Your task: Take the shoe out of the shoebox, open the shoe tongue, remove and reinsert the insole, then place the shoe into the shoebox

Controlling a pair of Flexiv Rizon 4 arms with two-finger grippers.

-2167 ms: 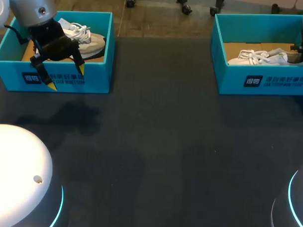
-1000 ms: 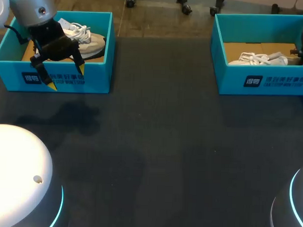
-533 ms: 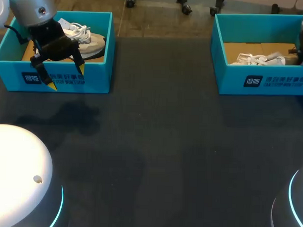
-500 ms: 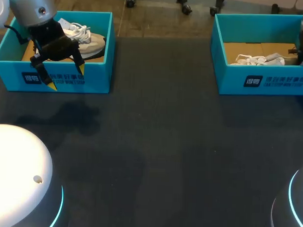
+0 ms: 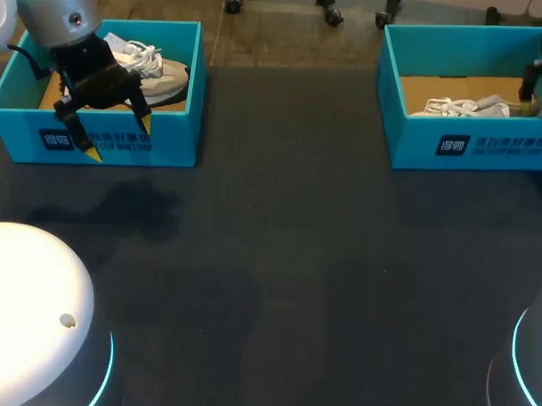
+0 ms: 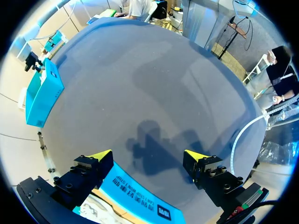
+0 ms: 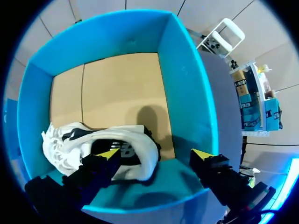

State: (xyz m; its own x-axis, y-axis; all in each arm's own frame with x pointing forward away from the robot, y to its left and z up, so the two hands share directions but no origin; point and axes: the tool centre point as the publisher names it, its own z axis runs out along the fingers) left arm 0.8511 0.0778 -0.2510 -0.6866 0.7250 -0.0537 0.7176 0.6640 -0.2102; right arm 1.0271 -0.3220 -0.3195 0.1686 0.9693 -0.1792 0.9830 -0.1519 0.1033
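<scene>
A dark table [image 5: 278,257] carries two teal shoeboxes at its far corners, well apart. The left shoebox [image 5: 171,137] holds a pale shoe [image 5: 164,75] with white laces, lying toward the box's back wall. The left gripper [image 5: 120,139] hangs over that box's front wall with its fingers spread wide and nothing between them. In the left wrist view its two yellow tips stand apart above the printed teal wall, with a bit of lace showing under one finger.

The right shoebox [image 5: 407,136] has a bare cardboard floor, and the white shoe [image 5: 461,107] lies inside it, along the front wall. Its laced end points toward the table's middle, and its heel points toward the side from which the right arm comes in. The right gripper [image 7: 155,154] is held over this box with its fingers apart and gripping nothing. One yellow tip sits over the shoe's dark heel opening and the other over the box's side wall (whether the first finger touches the shoe cannot be told). In the right wrist view the shoe [image 7: 117,149] has its white upper bunched and its laces heaped at the end away from the fingers.
</scene>
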